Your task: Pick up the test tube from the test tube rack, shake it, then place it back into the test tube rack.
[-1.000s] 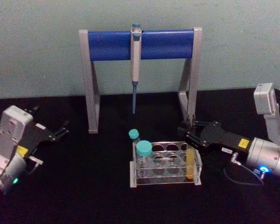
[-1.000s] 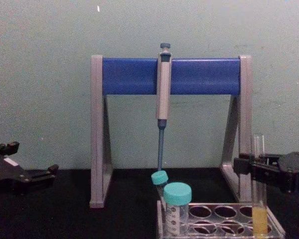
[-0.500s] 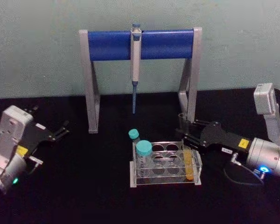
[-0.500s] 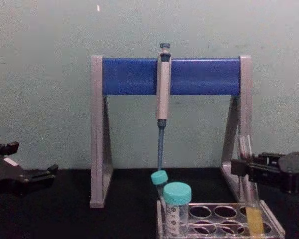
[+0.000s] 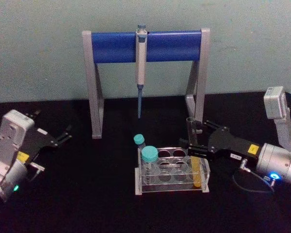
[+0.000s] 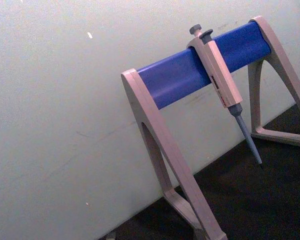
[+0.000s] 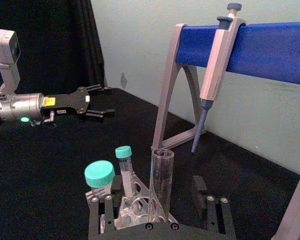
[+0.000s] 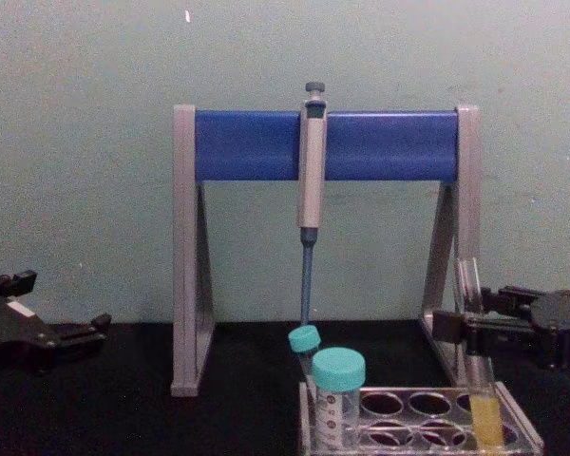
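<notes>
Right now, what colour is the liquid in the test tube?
Yellow-orange, clearest in the head view: test tube.

Test tube (image 5: 196,165): long, thin, clear glass, uncapped, open mouth at top. Yellow-orange liquid fills its lower part. It stands in a hole at the right end of the rack, tilted, its upper end leaning toward the robot's left and away from the robot.

Test tube rack (image 5: 170,171): small, clear plastic, rows of round holes in the top plate, resting flat on the black table. Several holes are vacant. In the chest view the tube (image 8: 478,380) rises well above the rack's top plate (image 8: 427,418).
</notes>
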Robot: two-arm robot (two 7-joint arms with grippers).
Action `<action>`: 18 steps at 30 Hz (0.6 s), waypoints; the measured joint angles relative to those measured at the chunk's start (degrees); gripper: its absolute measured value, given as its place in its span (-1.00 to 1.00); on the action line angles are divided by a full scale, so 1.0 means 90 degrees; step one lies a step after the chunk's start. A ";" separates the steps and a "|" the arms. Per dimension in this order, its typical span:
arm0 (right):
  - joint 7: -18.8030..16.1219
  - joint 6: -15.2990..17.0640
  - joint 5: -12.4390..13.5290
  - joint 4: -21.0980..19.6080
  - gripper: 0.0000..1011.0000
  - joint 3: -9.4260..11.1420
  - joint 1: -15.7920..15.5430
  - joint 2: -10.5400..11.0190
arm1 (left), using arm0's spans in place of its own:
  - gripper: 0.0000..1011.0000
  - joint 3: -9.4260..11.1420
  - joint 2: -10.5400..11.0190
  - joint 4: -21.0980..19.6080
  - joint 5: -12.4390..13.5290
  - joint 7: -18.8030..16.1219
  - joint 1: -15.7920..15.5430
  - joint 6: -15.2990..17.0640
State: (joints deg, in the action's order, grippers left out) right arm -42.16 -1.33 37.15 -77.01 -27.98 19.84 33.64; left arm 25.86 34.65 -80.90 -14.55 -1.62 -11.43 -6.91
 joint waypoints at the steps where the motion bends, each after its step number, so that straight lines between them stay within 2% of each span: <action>1: 0.0000 0.0000 0.0000 0.0000 0.76 0.0000 0.0000 0.0000 | 0.98 0.0000 0.0000 0.0000 0.0000 0.0000 0.0000 0.0000; 6: 0.0000 0.0000 0.0000 0.0000 0.98 0.0000 0.0000 0.0000 | 0.98 0.0000 0.0000 0.0000 0.0000 0.0000 0.0000 0.0000; 18: 0.0057 -0.0083 -0.0012 -0.0049 0.98 0.0041 -0.0034 -0.0001 | 0.98 0.0000 0.0000 0.0000 0.0000 0.0000 0.0000 0.0000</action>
State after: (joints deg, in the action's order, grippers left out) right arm -41.65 -2.08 37.04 -77.45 -27.61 19.54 33.63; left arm 25.86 34.64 -80.90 -14.55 -1.62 -11.43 -6.91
